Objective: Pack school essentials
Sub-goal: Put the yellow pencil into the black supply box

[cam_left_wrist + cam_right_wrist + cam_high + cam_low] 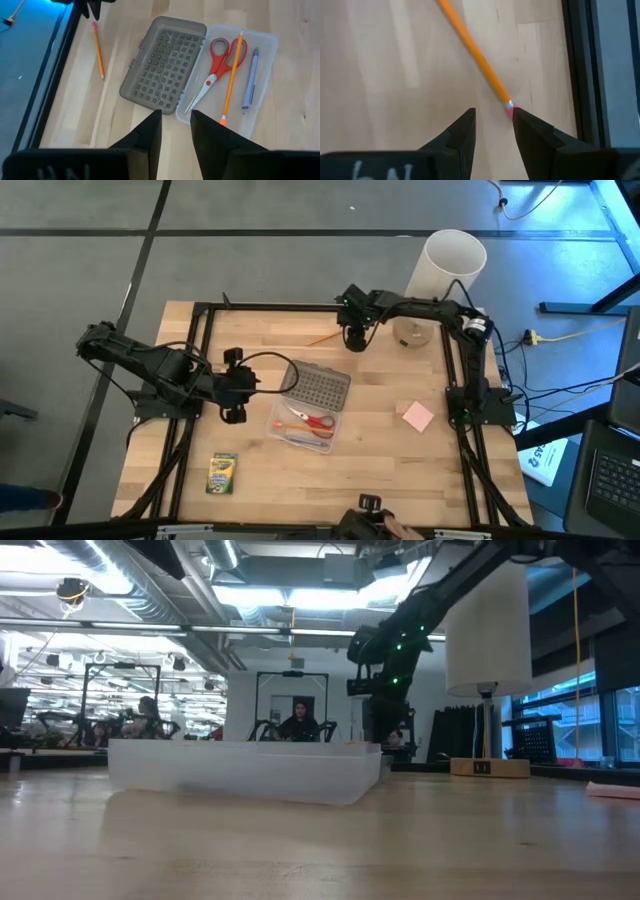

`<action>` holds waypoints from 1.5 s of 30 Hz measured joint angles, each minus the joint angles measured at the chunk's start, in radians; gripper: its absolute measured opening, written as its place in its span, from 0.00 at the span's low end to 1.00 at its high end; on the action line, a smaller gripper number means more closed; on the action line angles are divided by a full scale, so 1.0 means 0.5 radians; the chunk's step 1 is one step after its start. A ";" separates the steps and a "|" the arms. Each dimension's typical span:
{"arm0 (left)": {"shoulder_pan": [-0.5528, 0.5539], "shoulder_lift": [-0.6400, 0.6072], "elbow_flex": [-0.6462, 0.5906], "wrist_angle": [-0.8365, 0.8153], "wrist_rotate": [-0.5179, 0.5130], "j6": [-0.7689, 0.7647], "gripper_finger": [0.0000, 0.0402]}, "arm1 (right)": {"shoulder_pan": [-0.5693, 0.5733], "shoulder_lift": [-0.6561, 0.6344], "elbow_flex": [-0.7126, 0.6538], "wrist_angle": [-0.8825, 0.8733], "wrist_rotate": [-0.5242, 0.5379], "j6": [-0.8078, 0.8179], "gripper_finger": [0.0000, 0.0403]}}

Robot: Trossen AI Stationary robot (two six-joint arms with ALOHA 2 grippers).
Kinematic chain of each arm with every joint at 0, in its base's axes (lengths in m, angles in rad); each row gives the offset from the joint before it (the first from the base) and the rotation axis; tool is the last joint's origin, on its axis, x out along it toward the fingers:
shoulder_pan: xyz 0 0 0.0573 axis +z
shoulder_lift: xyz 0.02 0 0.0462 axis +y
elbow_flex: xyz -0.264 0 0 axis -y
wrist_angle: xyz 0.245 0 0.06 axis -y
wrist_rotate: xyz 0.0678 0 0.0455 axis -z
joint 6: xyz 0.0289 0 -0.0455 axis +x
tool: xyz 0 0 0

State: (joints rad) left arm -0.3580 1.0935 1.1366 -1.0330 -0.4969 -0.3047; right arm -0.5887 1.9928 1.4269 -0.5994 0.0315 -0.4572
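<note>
A clear box lies mid-table with its grey dotted lid swung open beside it. In the left wrist view the box holds red-handled scissors, an orange pencil and a bluish-purple pen. A second orange pencil lies flat on the wood near the far edge. My right gripper is open above its pink eraser end, which shows just beside one fingertip. My left gripper is open, left of the box, over bare table. The crayon box and the pink block lie apart on the table.
A tall white cylinder stands at the far right corner, close behind my right arm. A black frame borders the table's sides and far edge. Bare wood lies between the box and the pink block. People sit in the room beyond.
</note>
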 joint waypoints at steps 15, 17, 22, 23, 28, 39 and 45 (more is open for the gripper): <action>0.000 0.000 0.000 -0.009 -0.001 -0.001 0.24 | -0.162 0.058 0.000 0.074 -0.271 -0.005 0.32; 0.000 0.000 0.000 -0.016 -0.001 -0.001 0.24 | -0.178 0.058 0.000 0.105 -0.273 -0.035 0.32; 0.000 0.000 0.000 -0.016 -0.001 -0.001 0.24 | -0.192 0.058 0.000 0.129 -0.278 -0.092 0.32; 0.000 0.000 0.000 -0.015 -0.001 -0.001 0.24 | -0.192 0.058 0.000 0.125 -0.278 -0.092 0.32; 0.000 0.000 0.000 -0.015 -0.001 -0.001 0.24 | -0.192 0.066 -0.021 0.122 -0.279 -0.097 0.32; 0.000 0.001 0.000 -0.014 -0.001 -0.002 0.24 | -0.191 0.090 -0.054 0.150 -0.227 -0.098 0.32; 0.000 0.001 0.000 -0.014 -0.001 -0.003 0.24 | -0.191 0.097 -0.054 0.152 -0.240 -0.098 0.32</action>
State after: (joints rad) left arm -0.3580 1.0939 1.1366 -1.0401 -0.4976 -0.3061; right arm -0.6842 2.0410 1.3998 -0.5236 -0.0883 -0.5060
